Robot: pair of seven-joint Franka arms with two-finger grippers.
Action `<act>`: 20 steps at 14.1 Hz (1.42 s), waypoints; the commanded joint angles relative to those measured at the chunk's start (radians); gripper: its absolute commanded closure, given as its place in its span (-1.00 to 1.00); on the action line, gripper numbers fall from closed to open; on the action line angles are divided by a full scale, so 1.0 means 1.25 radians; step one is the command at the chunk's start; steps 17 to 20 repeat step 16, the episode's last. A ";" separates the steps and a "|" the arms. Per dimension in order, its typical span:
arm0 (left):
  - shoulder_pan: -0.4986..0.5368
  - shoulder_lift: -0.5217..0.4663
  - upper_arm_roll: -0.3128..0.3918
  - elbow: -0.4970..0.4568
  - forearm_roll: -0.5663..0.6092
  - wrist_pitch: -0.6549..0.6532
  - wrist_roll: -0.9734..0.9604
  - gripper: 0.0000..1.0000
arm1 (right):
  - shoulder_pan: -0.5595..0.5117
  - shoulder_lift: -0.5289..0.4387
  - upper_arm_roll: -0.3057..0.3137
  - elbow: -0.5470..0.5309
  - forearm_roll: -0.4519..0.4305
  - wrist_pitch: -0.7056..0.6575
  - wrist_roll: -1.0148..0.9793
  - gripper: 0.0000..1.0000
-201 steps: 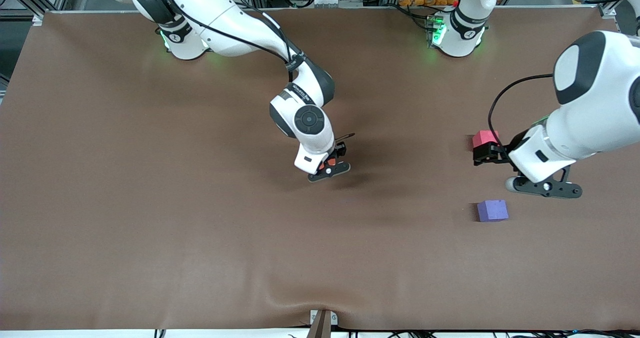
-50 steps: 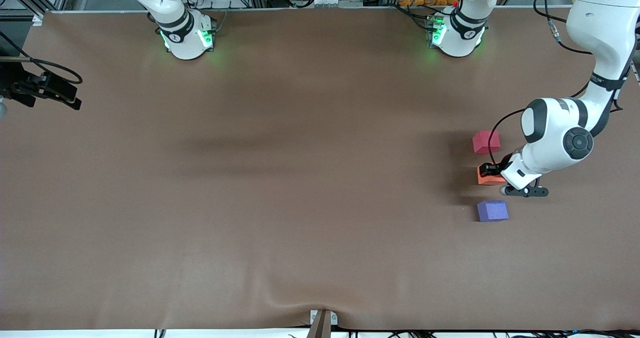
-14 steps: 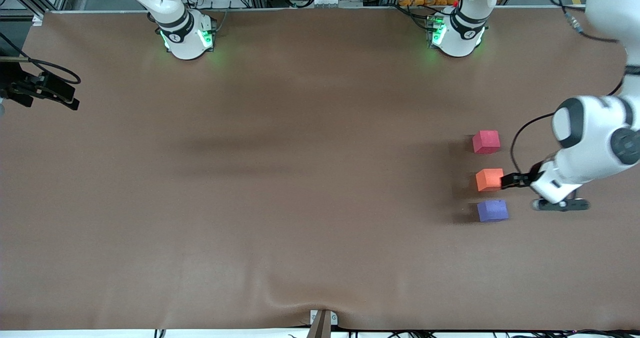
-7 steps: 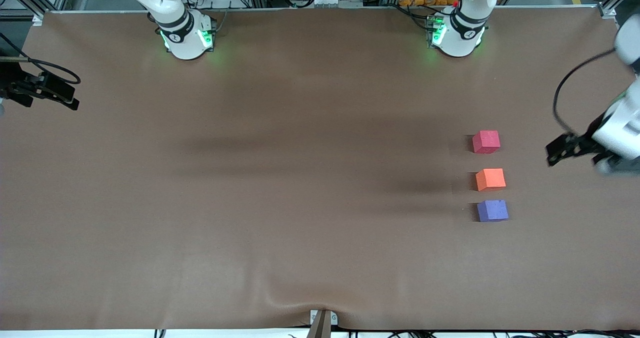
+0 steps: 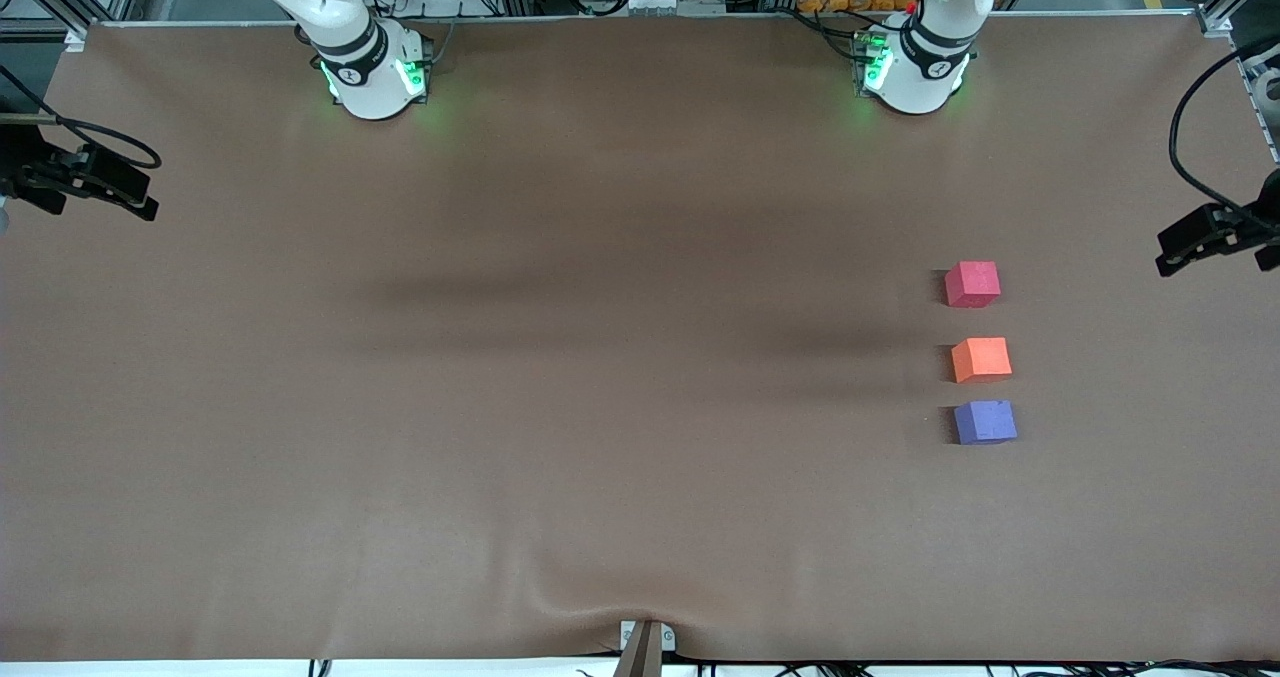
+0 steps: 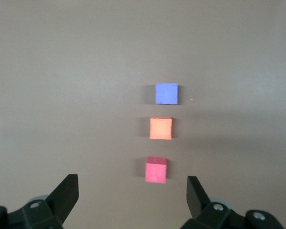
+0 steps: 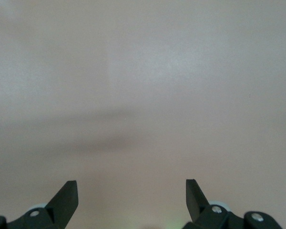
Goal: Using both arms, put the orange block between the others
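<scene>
Showing both grippers' fingers (image 6: 69, 193) spread, wrist views frame orange block (image 6: 160, 128) between cubes in the left one only

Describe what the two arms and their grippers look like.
Both arms have glossy white shells with black joint bands and green lights at their bases. The left gripper and right gripper are black with two fingers, each trailing a black cable. In the wrist views the fingers are wedge-shaped, with silver screws below.

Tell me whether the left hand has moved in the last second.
Yes. The left hand has pulled away from the orange block toward the table's edge, open and empty.
</scene>
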State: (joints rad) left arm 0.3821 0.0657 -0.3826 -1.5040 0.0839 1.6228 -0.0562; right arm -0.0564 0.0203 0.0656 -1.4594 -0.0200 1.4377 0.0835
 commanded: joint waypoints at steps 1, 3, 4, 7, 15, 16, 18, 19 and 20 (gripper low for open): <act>-0.011 -0.052 -0.007 -0.003 -0.044 -0.048 -0.053 -1.00 | -0.016 0.002 0.011 0.009 -0.007 -0.006 -0.004 -1.00; -0.067 -0.057 0.053 -0.006 -0.046 -0.070 -0.050 -1.00 | -0.016 0.002 0.011 0.009 -0.007 -0.006 -0.004 -1.00; -0.106 -0.066 0.095 -0.008 -0.050 -0.089 -0.050 -1.00 | -0.016 0.002 0.011 0.009 -0.007 -0.006 -0.004 -1.00; -0.214 -0.106 0.187 -0.061 -0.050 -0.094 -0.050 -1.00 | -0.016 0.001 0.011 0.009 -0.007 -0.006 -0.004 -1.00; -0.302 -0.062 0.232 -0.009 -0.030 -0.127 -0.063 -1.00 | -0.017 0.001 0.010 0.009 -0.007 -0.009 -0.004 -1.00; -0.310 -0.062 0.232 -0.012 -0.030 -0.127 -0.063 -1.00 | -0.016 0.001 0.006 0.009 -0.007 -0.009 -0.004 -1.00; -0.310 -0.062 0.232 -0.012 -0.030 -0.127 -0.063 -1.00 | -0.016 0.001 0.006 0.009 -0.007 -0.009 -0.004 -1.00; -0.310 -0.062 0.232 -0.012 -0.030 -0.127 -0.063 -1.00 | -0.016 0.001 0.006 0.009 -0.007 -0.009 -0.004 -1.00; -0.310 -0.062 0.232 -0.012 -0.030 -0.127 -0.063 -1.00 | -0.016 0.001 0.006 0.009 -0.007 -0.009 -0.004 -1.00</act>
